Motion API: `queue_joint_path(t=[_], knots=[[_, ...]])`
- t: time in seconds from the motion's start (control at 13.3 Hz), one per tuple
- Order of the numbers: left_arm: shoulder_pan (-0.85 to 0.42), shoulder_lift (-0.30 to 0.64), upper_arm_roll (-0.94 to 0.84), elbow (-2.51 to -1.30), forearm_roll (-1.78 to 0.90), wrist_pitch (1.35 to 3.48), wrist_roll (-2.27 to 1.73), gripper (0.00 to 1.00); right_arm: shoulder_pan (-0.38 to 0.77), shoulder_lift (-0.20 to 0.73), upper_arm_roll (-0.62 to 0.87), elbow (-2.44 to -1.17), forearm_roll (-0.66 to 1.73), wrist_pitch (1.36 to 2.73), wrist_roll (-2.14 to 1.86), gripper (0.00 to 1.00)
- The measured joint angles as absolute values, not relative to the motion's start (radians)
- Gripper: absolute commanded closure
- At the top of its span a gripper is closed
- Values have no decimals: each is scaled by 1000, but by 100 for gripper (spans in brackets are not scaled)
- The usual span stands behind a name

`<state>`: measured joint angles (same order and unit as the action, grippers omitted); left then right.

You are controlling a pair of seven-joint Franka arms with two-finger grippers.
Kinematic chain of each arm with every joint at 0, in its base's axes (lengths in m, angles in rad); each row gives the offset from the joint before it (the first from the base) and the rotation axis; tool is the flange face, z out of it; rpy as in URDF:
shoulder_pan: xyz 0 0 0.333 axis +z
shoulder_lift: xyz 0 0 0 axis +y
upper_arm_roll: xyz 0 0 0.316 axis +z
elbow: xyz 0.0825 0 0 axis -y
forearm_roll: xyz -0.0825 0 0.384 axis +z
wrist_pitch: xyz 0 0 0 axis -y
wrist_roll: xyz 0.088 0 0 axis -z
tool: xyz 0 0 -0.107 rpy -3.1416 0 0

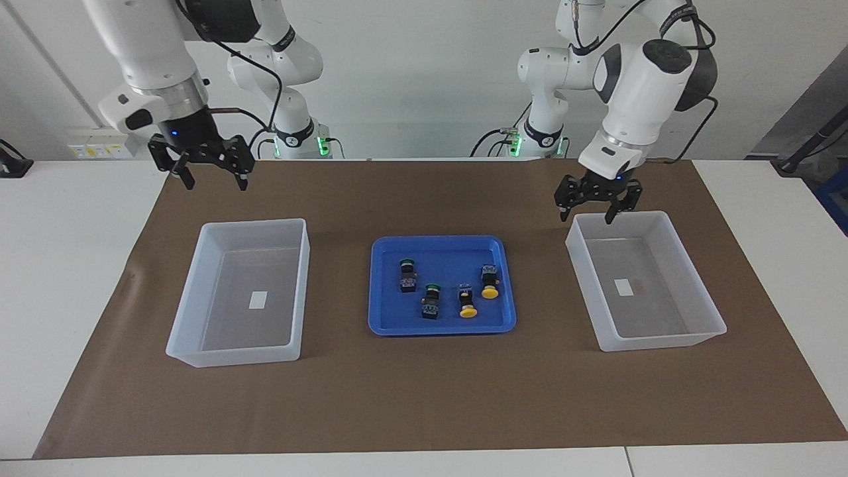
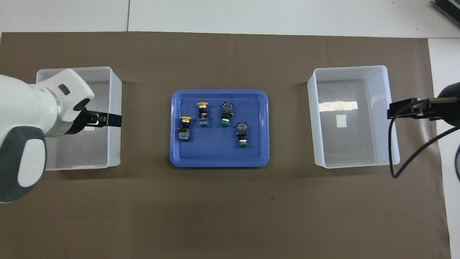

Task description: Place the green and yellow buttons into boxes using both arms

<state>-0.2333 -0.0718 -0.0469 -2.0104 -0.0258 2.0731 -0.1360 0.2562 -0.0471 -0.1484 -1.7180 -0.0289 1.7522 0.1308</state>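
Note:
Two green buttons (image 1: 407, 273) (image 1: 431, 299) and two yellow buttons (image 1: 467, 301) (image 1: 489, 281) lie on their sides in a shallow blue tray (image 1: 397, 328). In the overhead view the green ones (image 2: 226, 114) (image 2: 242, 135) lie toward the right arm's end and the yellow ones (image 2: 202, 113) (image 2: 185, 127) toward the left arm's end. One empty translucent box (image 1: 232, 354) (image 2: 312, 118) stands at the right arm's end, another (image 1: 662, 341) (image 2: 114, 144) at the left arm's end. My left gripper (image 1: 598, 209) (image 2: 111, 119) is open and empty, just above its box's rim. My right gripper (image 1: 211, 173) (image 2: 391, 109) is open and empty, raised by its box.
A brown mat (image 1: 424, 397) covers the middle of the white table (image 1: 59, 265). The blue tray (image 2: 219, 162) sits midway between the two boxes. Each box has a small white label on its floor. Black cables hang from both arms.

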Motion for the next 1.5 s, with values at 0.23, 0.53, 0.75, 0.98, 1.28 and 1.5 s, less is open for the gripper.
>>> queue_joint_path(t=[0.23, 0.53, 0.75, 0.98, 1.28, 1.5], knots=[[-338, 2, -48, -2061, -26, 2230, -213, 0, 343, -2, -145, -1784, -29, 1848, 212, 0], [-390, 59, -47, -2128, -26, 2415, -241, 0, 390, 119, -145, -1799, -13, 1974, 242, 0], [-430, 137, -47, -2132, -26, 2516, -303, 0, 453, 189, -144, -1816, 21, 2080, 254, 0], [-450, 211, -46, -2132, -26, 2587, -318, 0, 531, 230, -144, -1854, 95, 2196, 282, 0], [-466, 246, -44, -2131, -26, 2602, -328, 0, 631, 286, -143, -1876, 100, 2298, 366, 6], [-479, 246, -44, -2131, -26, 2602, -374, 12, 635, 301, -144, -1914, 100, 2358, 365, 10]])
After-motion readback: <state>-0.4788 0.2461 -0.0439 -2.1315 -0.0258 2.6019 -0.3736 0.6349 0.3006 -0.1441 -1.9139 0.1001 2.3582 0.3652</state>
